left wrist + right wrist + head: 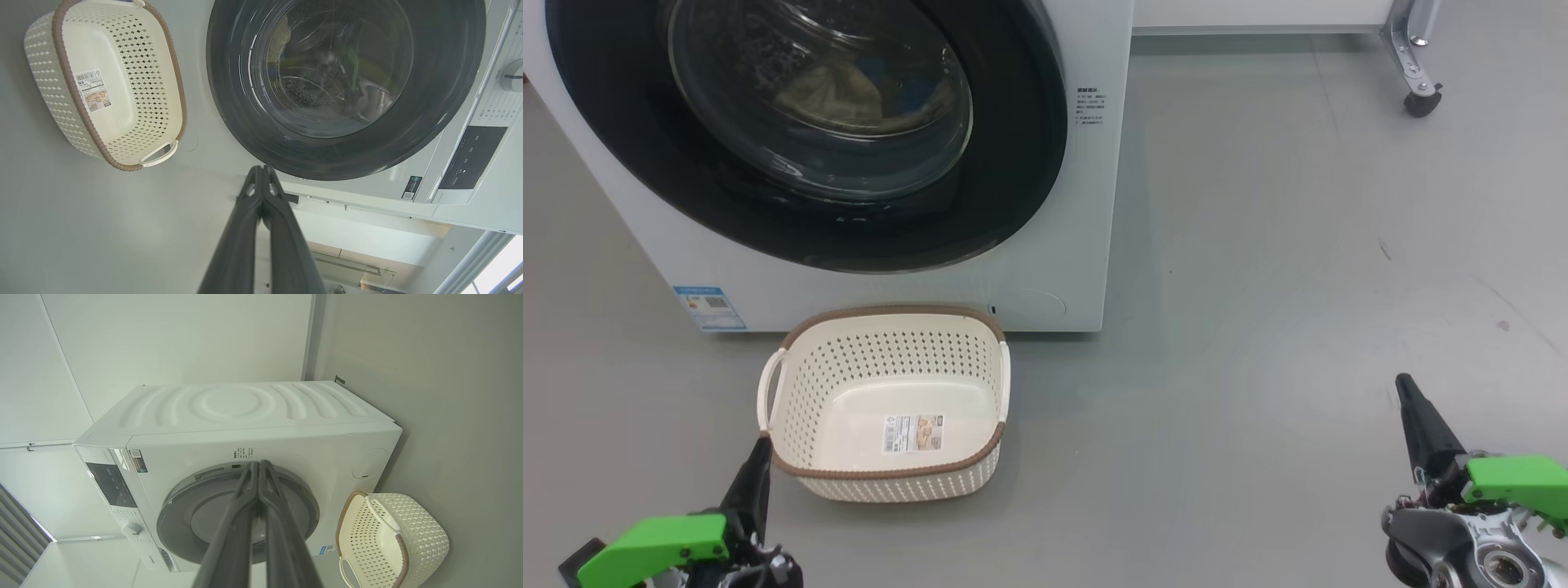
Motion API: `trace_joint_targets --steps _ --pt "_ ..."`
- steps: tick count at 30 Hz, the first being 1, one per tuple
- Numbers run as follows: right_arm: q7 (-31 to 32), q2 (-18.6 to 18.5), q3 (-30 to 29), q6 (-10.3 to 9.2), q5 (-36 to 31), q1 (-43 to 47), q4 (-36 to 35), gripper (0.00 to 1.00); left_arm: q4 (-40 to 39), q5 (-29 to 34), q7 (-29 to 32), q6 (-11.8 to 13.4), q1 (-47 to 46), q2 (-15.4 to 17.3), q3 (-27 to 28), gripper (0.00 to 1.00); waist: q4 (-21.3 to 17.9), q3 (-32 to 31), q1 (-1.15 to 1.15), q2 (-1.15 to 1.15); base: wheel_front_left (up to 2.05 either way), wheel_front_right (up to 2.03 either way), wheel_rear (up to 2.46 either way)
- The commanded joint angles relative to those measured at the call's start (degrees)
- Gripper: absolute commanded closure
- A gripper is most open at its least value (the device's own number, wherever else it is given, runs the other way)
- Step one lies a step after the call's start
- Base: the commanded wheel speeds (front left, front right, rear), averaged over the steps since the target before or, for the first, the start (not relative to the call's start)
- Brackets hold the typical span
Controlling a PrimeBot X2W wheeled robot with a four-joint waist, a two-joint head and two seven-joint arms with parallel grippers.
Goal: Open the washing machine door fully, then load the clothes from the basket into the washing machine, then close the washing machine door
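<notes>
The white washing machine stands ahead with its round black-rimmed door flush against the front. Through the glass bowl, pale yellow clothes lie in the drum. On the floor before the machine sits the cream basket, holding nothing but a label. My left gripper is shut at the lower left, its tip beside the basket's near left corner. Far to the right, high above the floor, my right gripper is shut too. The left wrist view shows the door and basket, the right wrist view the machine and basket.
Grey floor stretches wide to the right of the machine. A metal leg with a black castor stands at the far right back. The machine's control panel and knob are in the left wrist view.
</notes>
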Motion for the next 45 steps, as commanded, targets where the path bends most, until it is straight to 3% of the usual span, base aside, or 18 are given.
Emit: trace_joint_targets --steps 1,45 --pt "0.6 -1.3 1.0 0.2 1.3 -3.5 -1.6 1.0 -1.6 -1.1 0.4 -0.4 -1.4 0.6 2.5 1.0 0.0 0.0 0.0 0.0 0.0 0.0 0.0" --pt "1.1 -0.8 0.3 0.2 0.7 -3.6 -1.6 1.0 -1.6 -0.7 0.8 -0.4 -1.4 0.3 3.0 1.0 0.0 0.0 0.0 0.0 0.0 0.0 0.0"
